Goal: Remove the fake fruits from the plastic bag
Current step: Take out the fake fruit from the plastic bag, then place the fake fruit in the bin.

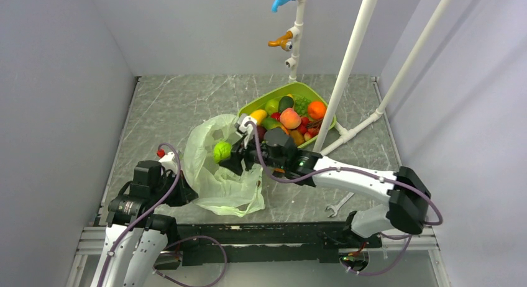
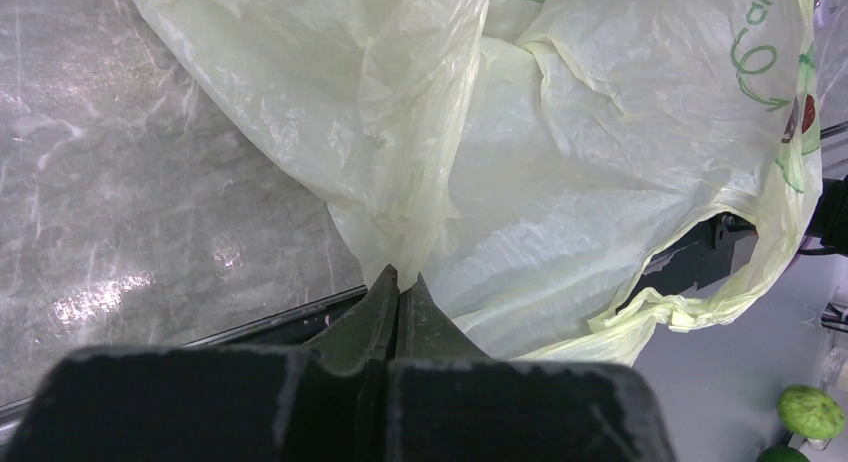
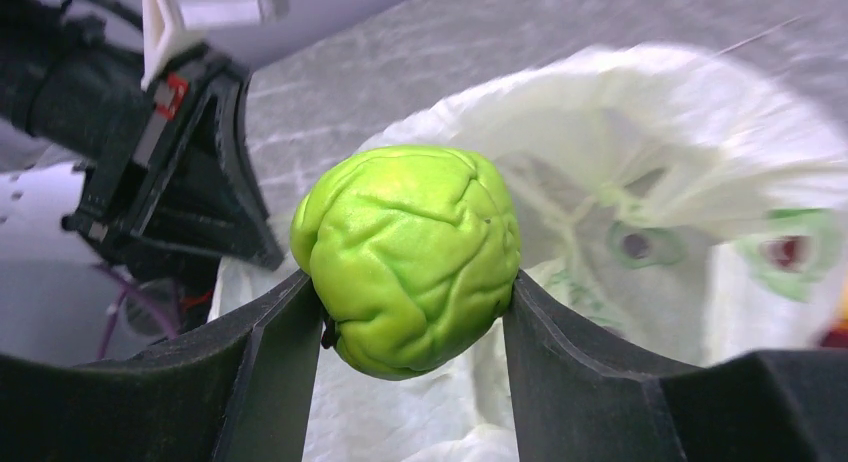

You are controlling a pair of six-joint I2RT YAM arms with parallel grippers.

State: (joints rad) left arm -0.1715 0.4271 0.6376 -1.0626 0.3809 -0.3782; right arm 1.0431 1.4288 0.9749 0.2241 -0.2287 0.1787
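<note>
The pale-green plastic bag lies crumpled on the table in front of the left arm, its mouth open toward the tray. My right gripper is shut on a round, wrinkled bright-green fake fruit, which hangs just above the bag's opening. My left gripper is shut on a fold of the bag at its near edge. More fake fruits fill the green tray, among them a peach, a dark avocado and grapes. I can see nothing left inside the bag.
Two slanted white pipes rise just right of the tray. A wrench lies on the table near the right arm. A small red thing sits by the left arm. Grey walls close in three sides.
</note>
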